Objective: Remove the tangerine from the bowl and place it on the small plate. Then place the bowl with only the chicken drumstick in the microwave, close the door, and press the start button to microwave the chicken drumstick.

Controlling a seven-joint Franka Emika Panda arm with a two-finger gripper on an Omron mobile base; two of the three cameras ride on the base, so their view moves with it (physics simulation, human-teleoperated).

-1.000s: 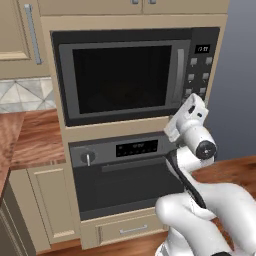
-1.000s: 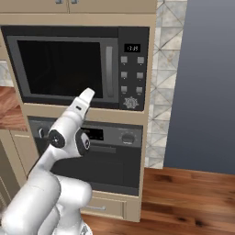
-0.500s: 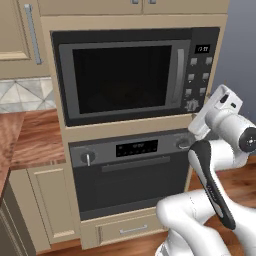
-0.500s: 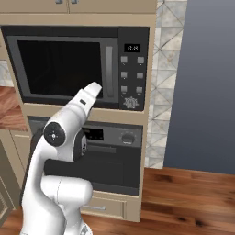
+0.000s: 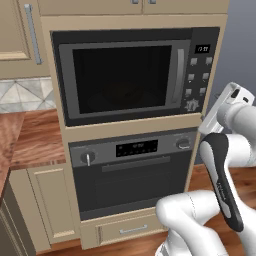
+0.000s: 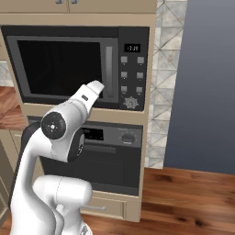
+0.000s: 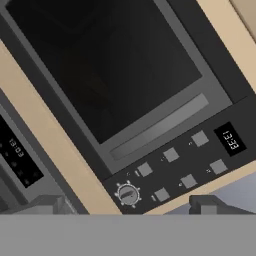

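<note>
Gripper (image 7: 129,202) held open and empty, 2 dark fingertips (image 7: 50,204) parted, round ridged dial (image 7: 128,194) seen at 6 o'clock, square grey buttons (image 7: 170,154) toward 4, glossy dark microwave (image 5: 135,75) door shut, bowl hidden, brushed-metal oven (image 5: 134,171) below.

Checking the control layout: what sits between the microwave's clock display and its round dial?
In the hand view, two rows of small grey buttons lie between the clock display and the round dial.
</note>
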